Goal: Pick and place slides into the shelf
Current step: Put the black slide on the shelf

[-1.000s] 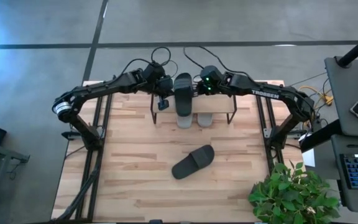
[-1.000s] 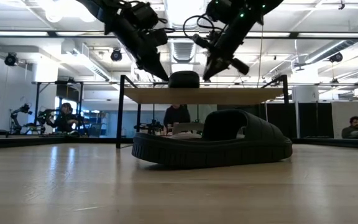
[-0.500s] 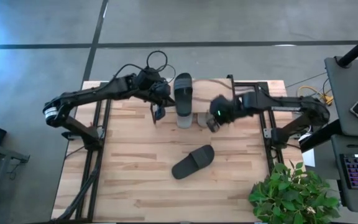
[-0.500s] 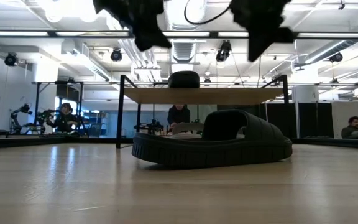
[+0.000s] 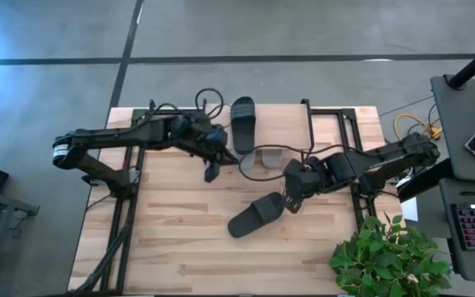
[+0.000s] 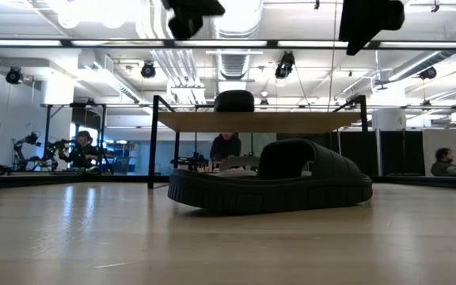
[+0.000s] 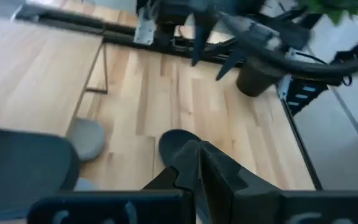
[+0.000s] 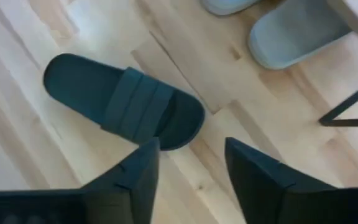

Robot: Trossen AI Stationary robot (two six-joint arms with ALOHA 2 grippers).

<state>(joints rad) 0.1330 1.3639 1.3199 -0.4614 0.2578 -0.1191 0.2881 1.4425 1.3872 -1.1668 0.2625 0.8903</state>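
Note:
One black slide (image 5: 256, 214) lies sole down on the table, in front of the shelf (image 5: 291, 132). A second black slide (image 5: 242, 124) rests on the shelf's top board (image 6: 256, 121). Two light grey slides (image 8: 291, 37) lie under the shelf, and their ends stick out at its front. My right gripper (image 5: 291, 198) hovers open just past the right end of the black slide (image 8: 123, 102) on the table and touches nothing. My left gripper (image 5: 211, 171) is shut and empty, in front of the shelf's left side.
A potted green plant (image 5: 386, 252) stands at the table's near right corner. Cables (image 5: 209, 82) loop behind the shelf. A black shelf leg (image 8: 347, 112) stands close to my right gripper. Bare wood lies to the left of and in front of the black slide.
Both grippers have left the shelf top. My right gripper has swung toward the near edge, come high up beside the black slide on the table, and opened. My left gripper has drawn back toward the near edge, still shut. The slides have not moved.

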